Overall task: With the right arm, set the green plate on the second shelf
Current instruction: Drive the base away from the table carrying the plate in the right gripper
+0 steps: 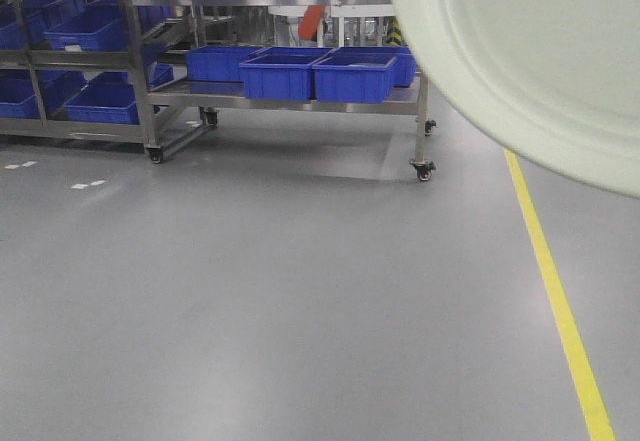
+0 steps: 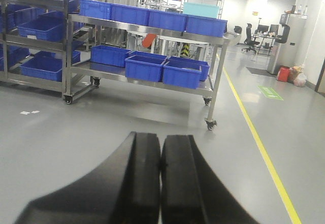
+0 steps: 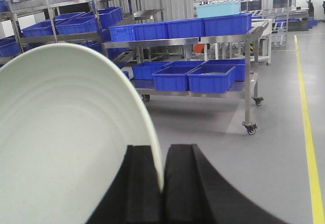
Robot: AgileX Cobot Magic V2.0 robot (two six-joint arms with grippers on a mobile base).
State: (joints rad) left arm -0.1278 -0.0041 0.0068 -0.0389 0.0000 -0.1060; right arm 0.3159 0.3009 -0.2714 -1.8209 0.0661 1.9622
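The green plate [image 3: 66, 137] is pale mint, round and shallow. My right gripper [image 3: 162, 155] is shut on its rim and holds it up in the air, tilted on edge at the left of the right wrist view. The plate also fills the upper right corner of the front view [image 1: 530, 51]. My left gripper [image 2: 161, 148] is shut and empty, held above the grey floor. The steel shelf rack [image 3: 223, 31] stands some way ahead across open floor, with a lower shelf [image 3: 238, 93] and a top shelf.
Blue crates [image 3: 210, 77] fill both rack shelves; one teal crate [image 3: 218, 9] sits on top. A taller rack with blue crates [image 1: 85, 31] stands at the left. The rack rides on casters [image 1: 423, 171]. A yellow floor line [image 1: 555, 291] runs along the right.
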